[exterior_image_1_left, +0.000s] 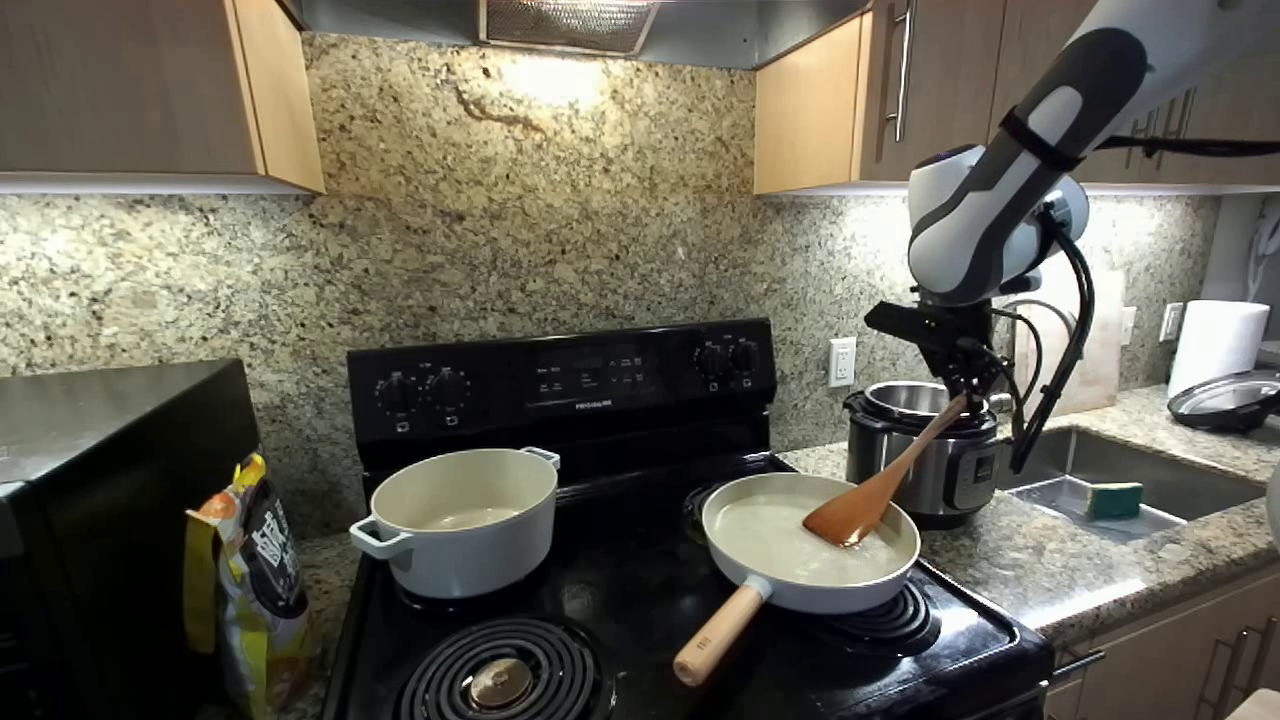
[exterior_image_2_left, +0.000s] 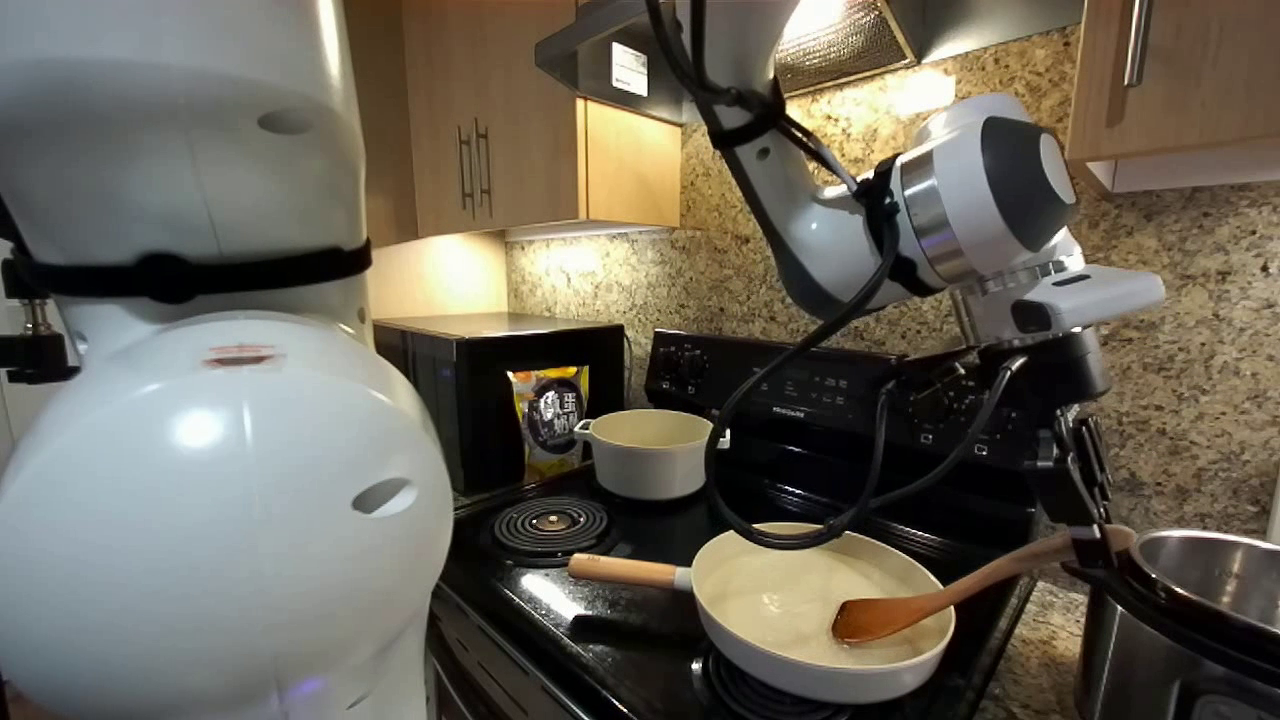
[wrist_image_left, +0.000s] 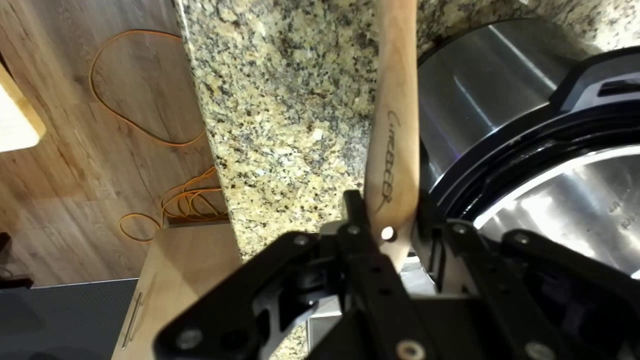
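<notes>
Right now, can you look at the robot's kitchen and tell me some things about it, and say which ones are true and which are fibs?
1. The hand holds the wooden spatula by its handle. True.
2. The spatula's blade is in the pot with two handles. False: it is in the frying pan.
3. A silver cooker stands beside the stove. True.
4. The cooker has its lid on. False: its top is open and its shiny inside shows.
5. The pan's handle looks like pale wood. True.
6. The frying pan sits in the sink. False: it is on the stove.
</notes>
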